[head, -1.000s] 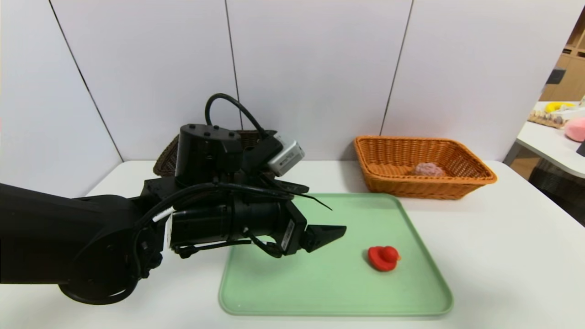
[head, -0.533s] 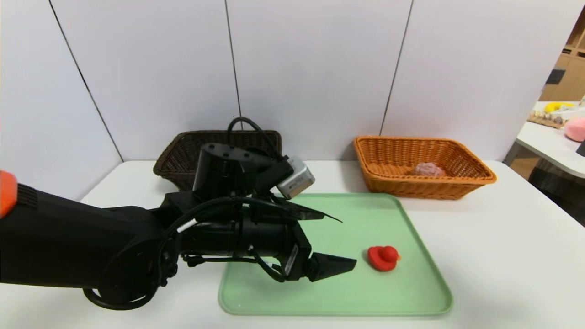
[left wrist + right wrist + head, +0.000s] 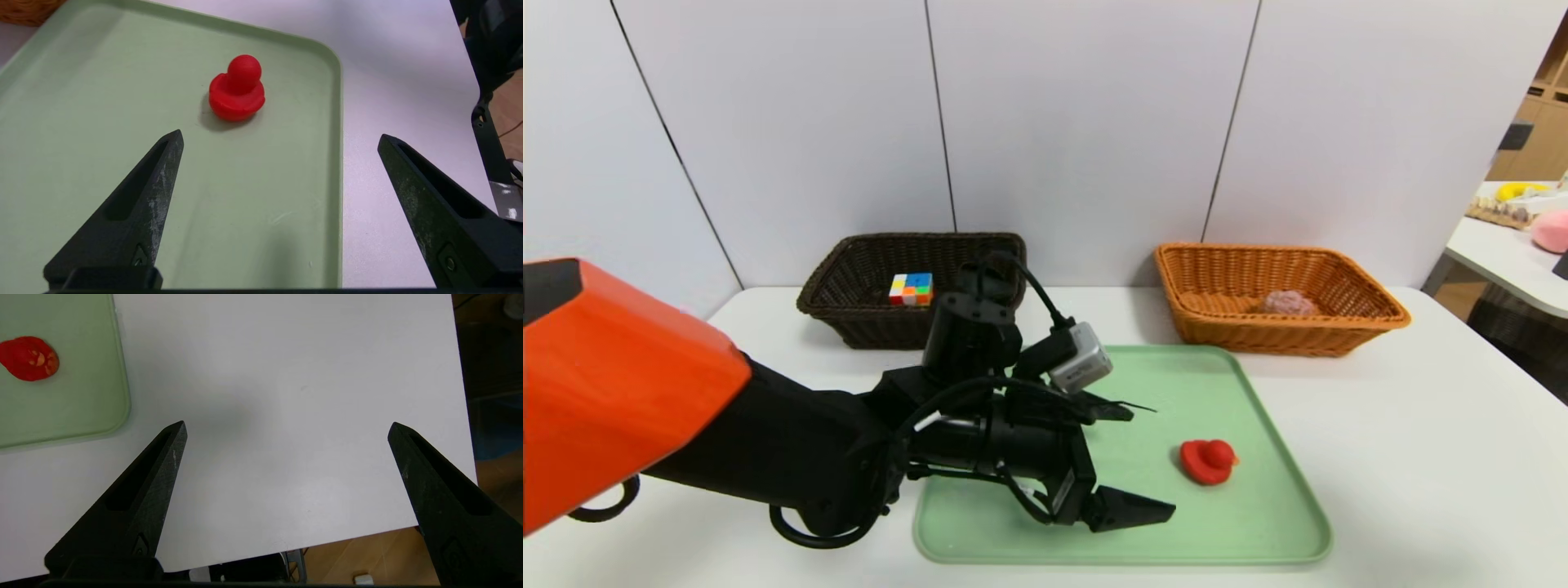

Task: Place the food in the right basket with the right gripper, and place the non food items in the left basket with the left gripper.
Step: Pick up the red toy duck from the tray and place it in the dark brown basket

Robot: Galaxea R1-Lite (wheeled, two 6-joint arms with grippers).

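The left hand (image 3: 1131, 461) hangs low over the green tray (image 3: 1258, 539), fingers spread wide and holding nothing; one finger is mostly hidden behind its wrist in the head view. Just ahead sits the red duck (image 3: 1208, 461). Behind the hand, the cube (image 3: 911, 288) lies in the dark basket (image 3: 849, 314); farther off, the bun (image 3: 1289, 303) shows partly above the orange basket (image 3: 1307, 339) rim. The right hand (image 3: 286, 428), also wide open, hovers over bare worktop (image 3: 286, 375).

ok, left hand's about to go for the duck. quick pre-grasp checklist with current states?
1. Left hand open wide enough for the duck: ok.
2. Duck upright on the tray, nothing touching it: ok.
3. Duck centred between the fingers: not ok, it sits toward one finger.
4. Hand down at the duck: not ok, short of it.
5. Left basket has room beside the cube: ok.
6. Right hand open, out over bare table, off the path: ok.
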